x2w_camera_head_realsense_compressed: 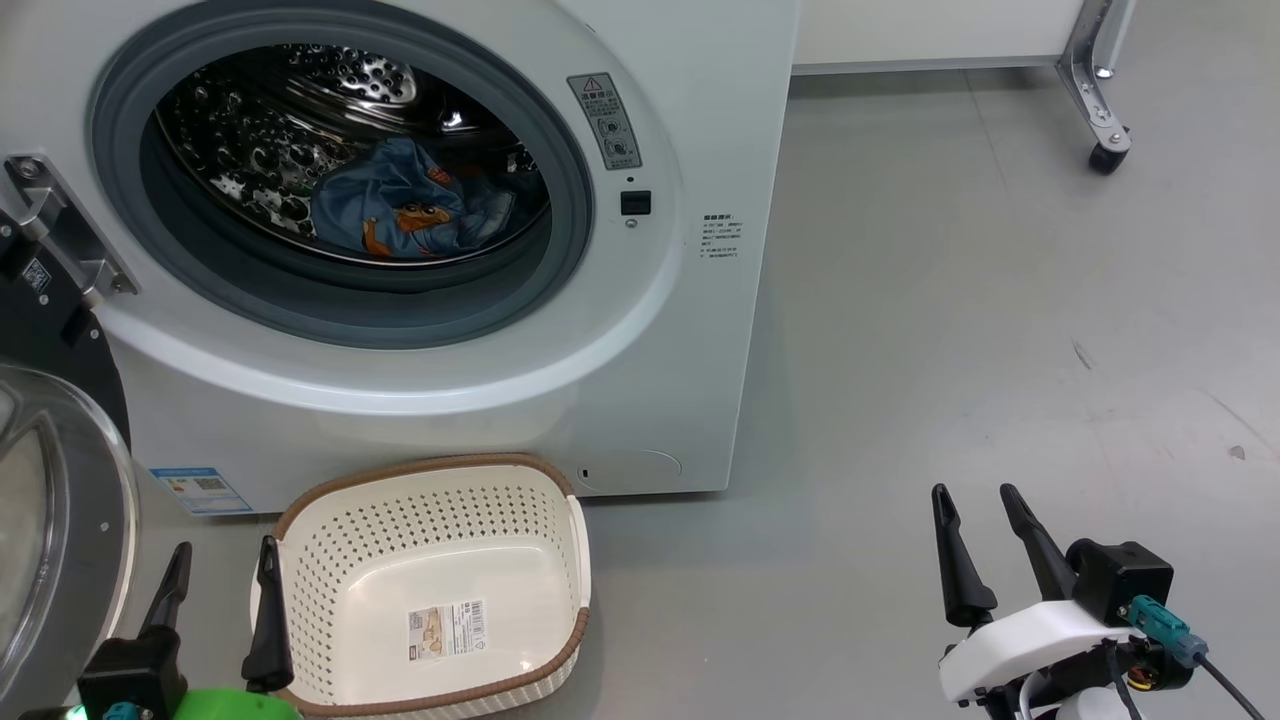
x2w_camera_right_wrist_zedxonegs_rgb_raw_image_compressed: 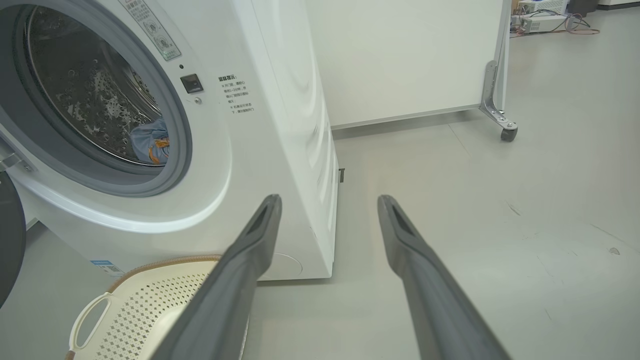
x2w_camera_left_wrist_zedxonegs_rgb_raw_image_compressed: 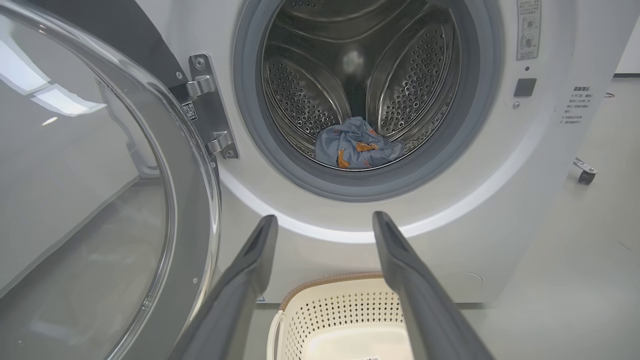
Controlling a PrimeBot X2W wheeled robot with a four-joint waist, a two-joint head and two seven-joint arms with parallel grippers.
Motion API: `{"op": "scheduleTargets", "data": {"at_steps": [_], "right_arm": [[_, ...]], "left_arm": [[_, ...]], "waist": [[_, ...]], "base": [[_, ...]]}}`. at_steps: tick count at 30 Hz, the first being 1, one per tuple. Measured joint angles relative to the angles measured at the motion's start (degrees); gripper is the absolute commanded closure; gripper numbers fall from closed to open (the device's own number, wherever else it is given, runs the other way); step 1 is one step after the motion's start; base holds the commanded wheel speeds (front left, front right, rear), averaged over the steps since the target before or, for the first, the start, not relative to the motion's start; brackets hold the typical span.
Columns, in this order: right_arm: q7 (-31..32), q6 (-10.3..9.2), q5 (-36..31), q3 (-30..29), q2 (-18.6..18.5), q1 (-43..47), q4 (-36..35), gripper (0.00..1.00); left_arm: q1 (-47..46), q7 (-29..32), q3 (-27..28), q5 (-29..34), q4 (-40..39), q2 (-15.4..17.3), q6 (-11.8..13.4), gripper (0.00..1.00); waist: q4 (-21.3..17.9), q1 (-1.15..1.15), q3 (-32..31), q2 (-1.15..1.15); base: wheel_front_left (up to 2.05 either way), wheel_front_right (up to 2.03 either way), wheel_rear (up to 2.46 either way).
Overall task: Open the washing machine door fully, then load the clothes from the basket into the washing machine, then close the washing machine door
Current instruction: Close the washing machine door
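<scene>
Lying crumpled in perforated steel drum (x2w_camera_head_realsense_compressed: pixel 270 130) are clothes (x2w_camera_head_realsense_compressed: pixel 410 205); left gripper (x2w_camera_head_realsense_compressed: pixel 226 548), right gripper (x2w_camera_head_realsense_compressed: pixel 974 492) spread.

washing machine door (x2w_camera_head_realsense_compressed: pixel 60 480): cut by left edge | basket (x2w_camera_left_wrist_zedxonegs_rgb_raw_image_compressed: pixel 345 306): near end cut off

Head view: high, looking forward and down on the washing machine (x2w_camera_head_realsense_compressed: pixel 660 330) front; basket (x2w_camera_head_realsense_compressed: pixel 420 466) near the bottom edge, left tool (x2w_camera_head_realsense_compressed: pixel 225 545) and right tool (x2w_camera_head_realsense_compressed: pixel 974 490) in the lower corners.
Left wrist view: low and close, facing straight into the drum (x2w_camera_left_wrist_zedxonegs_rgb_raw_image_compressed: pixel 310 90); washing machine door (x2w_camera_left_wrist_zedxonegs_rgb_raw_image_compressed: pixel 100 175) at its left.
Right wrist view: low, off to the machine's right, facing slantwise across its front corner and the floor (x2w_camera_right_wrist_zedxonegs_rgb_raw_image_compressed: pixel 500 225).
Shared: all three — drum mouth, clothes (x2w_camera_head_realsense_compressed: pixel 400 215), basket rim.
</scene>
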Motion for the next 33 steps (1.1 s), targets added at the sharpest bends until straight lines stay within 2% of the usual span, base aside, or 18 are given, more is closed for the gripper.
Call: {"op": "scheduleTargets", "data": {"at_steps": [33], "right_arm": [[0.00, 0.44, -0.34, -0.68, 0.24, 0.64, 0.07, 0.00]], "left_arm": [[-0.03, 0.00, 0.58, 1.15, -0.23, -1.23, -1.03, 0.00]], "waist": [[0.90, 0.00, -0.20, 0.00]], "base": [[0.00, 0.00, 0.00]]}}
